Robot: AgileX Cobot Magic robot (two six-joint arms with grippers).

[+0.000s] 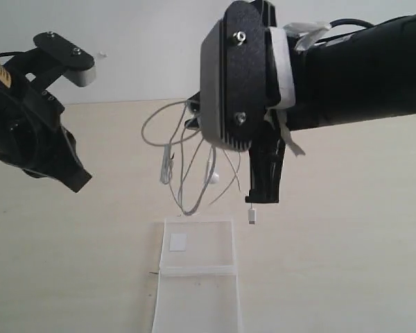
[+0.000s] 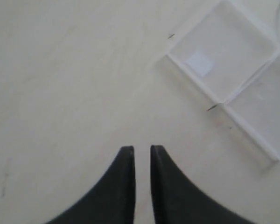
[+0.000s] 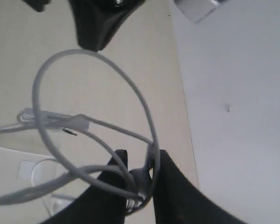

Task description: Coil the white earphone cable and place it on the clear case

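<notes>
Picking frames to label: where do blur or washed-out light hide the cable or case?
Exterior view: right gripper looms dark and soft; left wrist view: clear case nearly fades into the pale table; right wrist view: white earphone cable blurred, near the lens.

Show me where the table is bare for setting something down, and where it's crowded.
Bare table lies left of the clear case, under the raised left gripper, and again right of the case. It is crowded over the case, where the white earphone cable hangs in loops from the right gripper.
</notes>
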